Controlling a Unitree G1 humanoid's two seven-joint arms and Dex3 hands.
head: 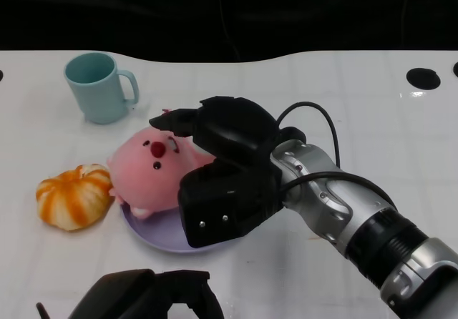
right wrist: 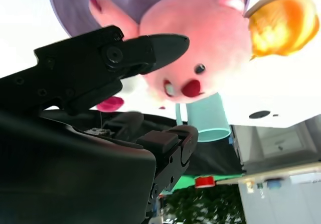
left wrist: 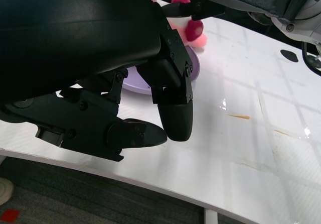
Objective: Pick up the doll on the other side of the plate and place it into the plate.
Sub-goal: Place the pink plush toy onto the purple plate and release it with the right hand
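Pink plush doll with red nose [head: 154,169] sits on the shallow lavender plate [head: 154,233], leaning twd the orange-white plush pumpkin [head: 74,196]. Placement looks basically done imo; I'd just need to finish release + retract. Right hand [head: 215,165] fingers around the doll's far side, opening to let go. Left hand [head: 147,296] idle near table edge, fingers closed, holding nothing.

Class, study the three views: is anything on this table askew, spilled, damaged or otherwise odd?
Little stands out. The pink doll lies tilted on the purple plate, overhanging its left rim and touching the orange pumpkin toy. The mug stands upright, unspilled. A small brown streak marks the white table.
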